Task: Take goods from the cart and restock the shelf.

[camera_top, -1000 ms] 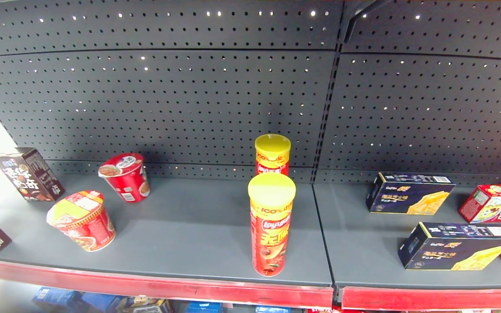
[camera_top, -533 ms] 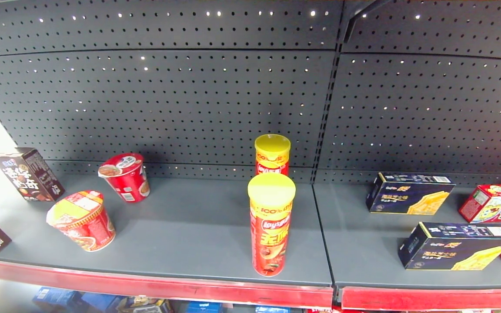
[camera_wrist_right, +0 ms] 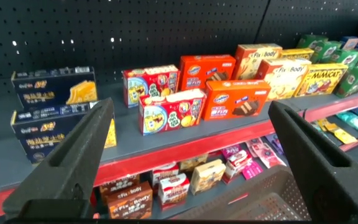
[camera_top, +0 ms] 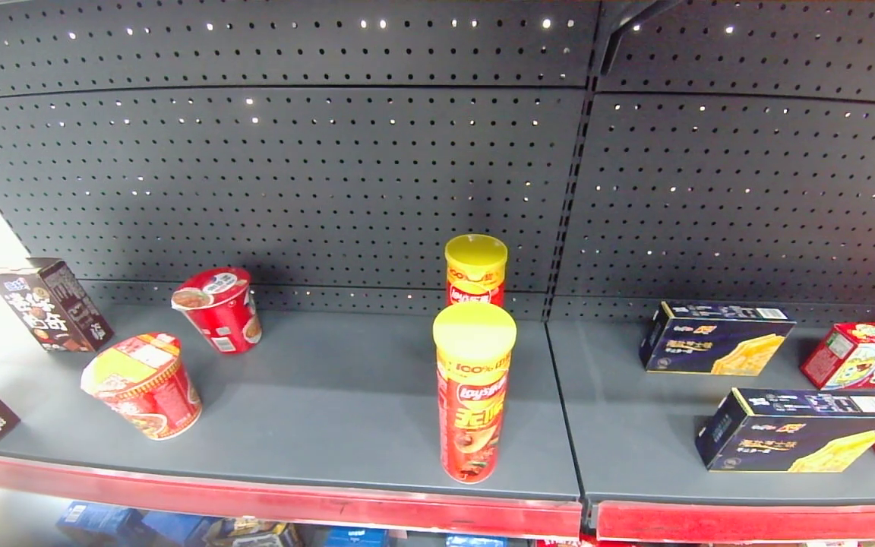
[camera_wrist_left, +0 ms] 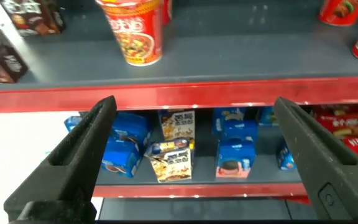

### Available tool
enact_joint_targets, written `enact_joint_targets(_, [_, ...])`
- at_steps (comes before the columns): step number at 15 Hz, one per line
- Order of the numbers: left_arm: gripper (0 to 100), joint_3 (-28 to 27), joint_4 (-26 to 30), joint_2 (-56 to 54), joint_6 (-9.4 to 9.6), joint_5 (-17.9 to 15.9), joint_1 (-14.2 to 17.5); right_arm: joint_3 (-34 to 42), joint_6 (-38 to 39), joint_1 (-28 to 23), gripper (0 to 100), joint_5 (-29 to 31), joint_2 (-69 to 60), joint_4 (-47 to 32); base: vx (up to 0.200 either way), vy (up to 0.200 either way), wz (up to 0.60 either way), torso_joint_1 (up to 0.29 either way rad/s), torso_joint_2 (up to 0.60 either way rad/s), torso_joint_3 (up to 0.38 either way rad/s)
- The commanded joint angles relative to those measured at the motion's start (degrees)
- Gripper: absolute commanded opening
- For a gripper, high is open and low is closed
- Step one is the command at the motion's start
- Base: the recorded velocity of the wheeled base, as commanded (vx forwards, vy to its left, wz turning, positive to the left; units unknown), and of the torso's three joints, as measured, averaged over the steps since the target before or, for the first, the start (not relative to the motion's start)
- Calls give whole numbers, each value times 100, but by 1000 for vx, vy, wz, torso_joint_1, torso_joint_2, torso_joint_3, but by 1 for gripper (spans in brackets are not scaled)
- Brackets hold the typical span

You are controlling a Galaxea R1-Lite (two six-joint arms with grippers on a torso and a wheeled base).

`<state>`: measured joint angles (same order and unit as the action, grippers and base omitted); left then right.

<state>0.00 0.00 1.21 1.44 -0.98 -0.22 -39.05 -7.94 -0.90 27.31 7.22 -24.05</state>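
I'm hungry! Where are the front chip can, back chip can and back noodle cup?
front chip can (camera_top: 472,414), head view, red side.
back chip can (camera_top: 475,249), head view, yellow lid.
back noodle cup (camera_top: 225,319), head view, side.

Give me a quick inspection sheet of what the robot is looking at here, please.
Surface: grey metal shelf with red front edge.
Job's things: two tall red chip cans with yellow lids upright, one behind the other; two red noodle cups; dark blue boxes standing on their long edges.
Clutter: other boxes on the shelf, dark brown at left, red at right.
Grippers: left gripper and right gripper open, empty.
Cables: nothing seen.
Surroundings: black perforated back panel; dark mesh basket.
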Motion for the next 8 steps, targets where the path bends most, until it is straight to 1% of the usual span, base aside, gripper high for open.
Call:
enact_joint_targets(1, [100,0,0,-121,-56,1,22,240,11,2,100,-6,-124,59,0,0,0,0,0,0])
enact_joint_targets(3, [100,0,0,-121,-91,10,22,714,345,2,100,-41,-142,287,0,0,0,0,0,0])
enact_joint_targets(5, [100,0,0,-121,-82,10,22,1391,451,-6,100,-507,-247,683,0,0,0,0,0,0])
enact_joint_targets(6, [100,0,0,-121,-82,18,22,1611,451,-6,100,-665,-265,797,0,0,0,0,0,0])
enact_joint_targets(7, [100,0,0,-121,-82,10,22,2261,416,-6,100,-1061,-511,1043,0,0,0,0,0,0])
enact_joint_targets(8, [100,0,0,-121,-82,10,22,2525,389,20,100,-1175,-616,1140,0,0,0,0,0,0])
